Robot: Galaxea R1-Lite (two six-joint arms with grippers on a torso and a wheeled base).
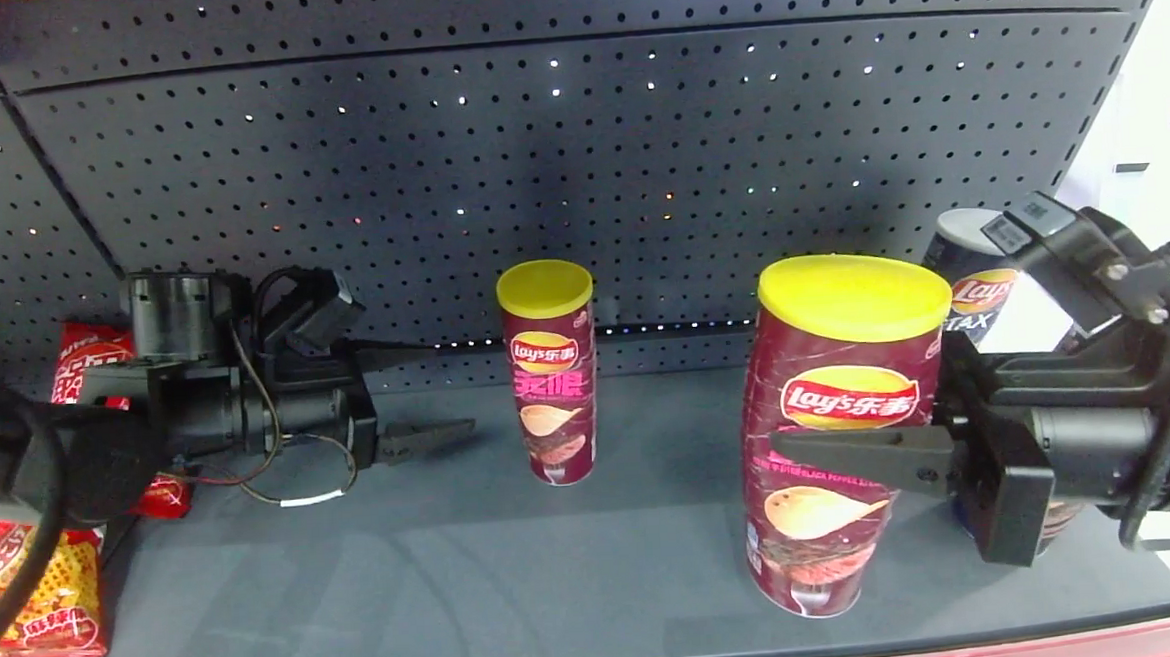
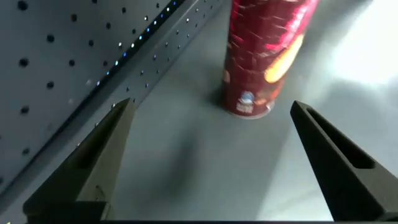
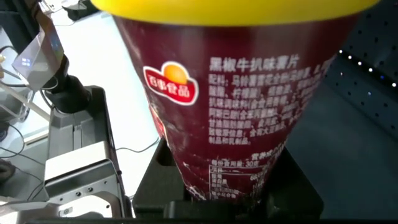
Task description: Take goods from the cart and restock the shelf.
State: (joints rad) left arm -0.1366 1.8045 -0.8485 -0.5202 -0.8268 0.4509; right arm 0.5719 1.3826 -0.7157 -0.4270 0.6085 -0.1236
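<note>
lower right of the head view, closest to the lens: the held can (image 1: 847, 355), a tall maroon crisp tube with a yellow lid (image 1: 854, 294). the right tool (image 1: 857, 454) clamps it at mid-height, one dark finger lying across the printed front and the other hidden behind. the tube leans a little; whether its base touches the shelf (image 1: 458, 585) i cannot tell. just behind it, at the right of the frame, stands a dark can (image 1: 974, 293). at centre frame a standing can (image 1: 549, 370) of the same kind sits upright on the shelf, near the perforated pegboard (image 1: 536, 151). left of it, and apart from it, the left tool (image 1: 453, 387) hangs with its fingers spread and nothing between them. crinkled snack bags (image 1: 28, 598) lie at the lower left edge.

left wrist view: two dark tapered fingers stand wide apart, with the matte grey shelf floor between them and the standing can's base ahead, untouched.

right wrist view: the held can rises out of the tool's dark base, its smooth glossy side carrying fine print.

judging by its look, such a tube is light and stiff along its length but thin-walled. a hard squeeze could dent it and crush the crisps, and the glossy wrap may slip. the middle of the body, as now, looks the best hold, not the soft plastic lid.
</note>
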